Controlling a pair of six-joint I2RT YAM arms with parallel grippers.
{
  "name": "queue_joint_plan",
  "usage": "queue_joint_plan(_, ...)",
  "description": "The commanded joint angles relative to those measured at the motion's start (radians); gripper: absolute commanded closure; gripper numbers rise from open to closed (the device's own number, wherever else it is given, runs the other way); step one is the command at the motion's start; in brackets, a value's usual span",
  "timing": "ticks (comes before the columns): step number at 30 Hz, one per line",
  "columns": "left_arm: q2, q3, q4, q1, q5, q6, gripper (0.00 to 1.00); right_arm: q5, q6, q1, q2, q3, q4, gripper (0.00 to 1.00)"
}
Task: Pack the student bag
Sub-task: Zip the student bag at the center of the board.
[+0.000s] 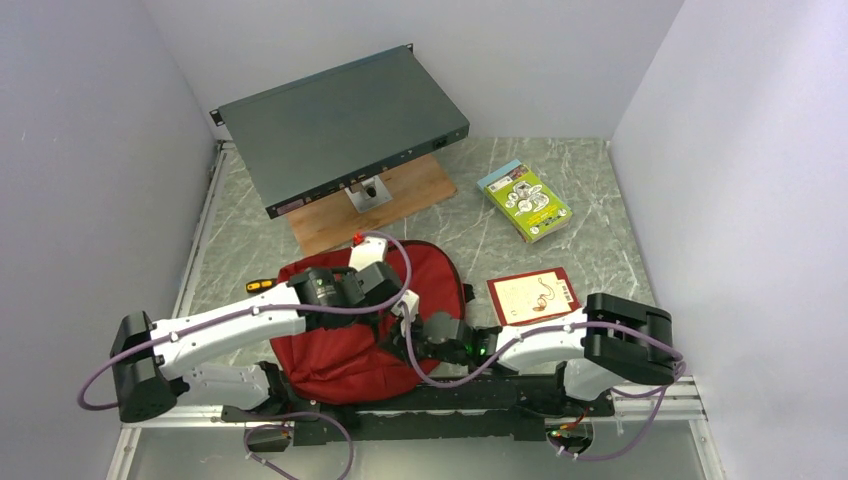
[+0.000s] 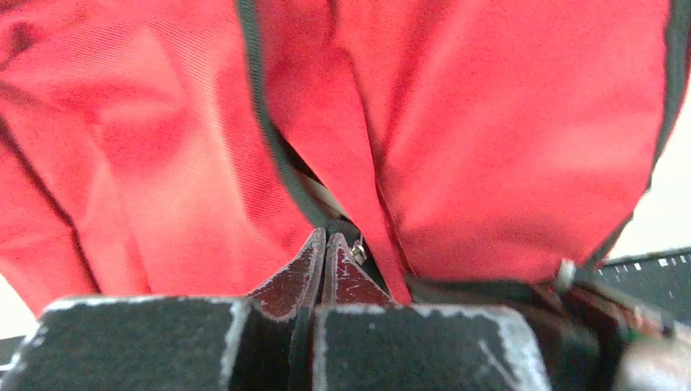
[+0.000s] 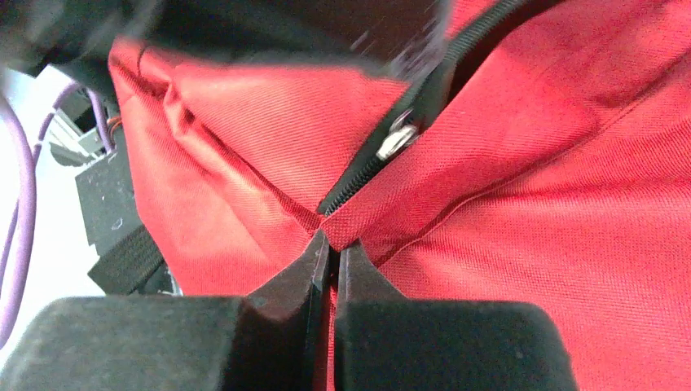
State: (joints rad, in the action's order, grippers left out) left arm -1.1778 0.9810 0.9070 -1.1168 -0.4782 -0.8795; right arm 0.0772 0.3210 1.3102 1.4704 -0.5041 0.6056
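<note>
Student bag (image 1: pixel 345 365) lies slumped at the near edge of the counter (image 1: pixel 470 230), between the two arms, and packing looks barely begun. Its zipper (image 3: pixel 367 167) is only partly parted, and nothing can be seen inside. The left end effector (image 2: pixel 327 238) is closed, its tips seemingly pinching the red fabric at the zip seam. The right end effector (image 3: pixel 332 240) is also closed, nipping a fold just below the zipper's end, near the metal pull (image 3: pixel 398 140). Both books are outside: a red-brown book (image 1: pixel 533 295) just right of the bag and a green book (image 1: pixel 524 200) farther back, well apart. Opening the mouth wide comes first, I judge. A grey rack unit (image 1: pixel 340 125) on a wooden board (image 1: pixel 400 200) crowds the far side, and a yellow-handled tool (image 1: pixel 258 285) lies to the left.
</note>
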Motion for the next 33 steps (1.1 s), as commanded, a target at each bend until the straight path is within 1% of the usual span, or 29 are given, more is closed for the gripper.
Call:
queue_joint_plan(1, 0.002, 0.1, 0.023, 0.137, -0.202, 0.066, 1.0, -0.037, -0.085, 0.086, -0.013, 0.055, -0.039, 1.0)
queue_joint_plan(5, 0.009, 0.096, -0.08, 0.291, -0.144, 0.18, 1.0, -0.053, -0.094, 0.094, -0.006, 0.055, -0.039, 1.0)
queue_joint_plan(9, -0.021, 0.126, -0.213, 0.375, -0.099, 0.312, 1.0, -0.054, -0.097, 0.102, 0.003, 0.058, -0.027, 1.0)
queue_joint_plan(13, -0.128, 0.2, -0.266, 0.4, -0.09, 0.39, 1.0, -0.073, -0.113, 0.103, 0.012, 0.049, -0.027, 1.0)
queue_joint_plan(18, -0.266, 0.296, -0.253, 0.413, -0.143, 0.439, 1.0, -0.091, -0.119, 0.104, 0.012, 0.051, -0.02, 1.0)
queue_joint_plan(20, -0.292, 0.316, -0.239, 0.413, -0.139, 0.451, 1.0, -0.055, -0.109, 0.104, 0.013, 0.039, -0.035, 1.0)
queue_joint_plan(22, -0.284, 0.303, -0.259, 0.413, -0.089, 0.475, 1.0, 0.018, -0.086, 0.103, 0.001, 0.022, -0.063, 1.0)
queue_joint_plan(23, -0.276, 0.292, -0.266, 0.413, -0.062, 0.484, 1.0, 0.052, -0.074, 0.099, -0.009, 0.011, -0.084, 0.97)
queue_joint_plan(27, -0.24, 0.263, -0.235, 0.413, -0.003, 0.491, 1.0, 0.1, -0.033, 0.058, -0.074, -0.011, -0.138, 0.67)
queue_joint_plan(28, -0.229, 0.257, -0.222, 0.413, 0.005, 0.49, 1.0, 0.098, -0.017, 0.038, -0.096, -0.011, -0.152, 0.62)
queue_joint_plan(31, -0.187, 0.22, -0.201, 0.413, 0.035, 0.483, 1.0, 0.075, 0.021, -0.034, -0.189, 0.005, -0.201, 0.51)
queue_joint_plan(32, -0.164, 0.203, -0.207, 0.413, 0.051, 0.481, 0.99, 0.063, 0.033, -0.062, -0.225, 0.013, -0.218, 0.48)
queue_joint_plan(33, -0.145, 0.182, -0.215, 0.412, 0.068, 0.479, 0.95, 0.049, 0.045, -0.099, -0.26, 0.019, -0.238, 0.45)
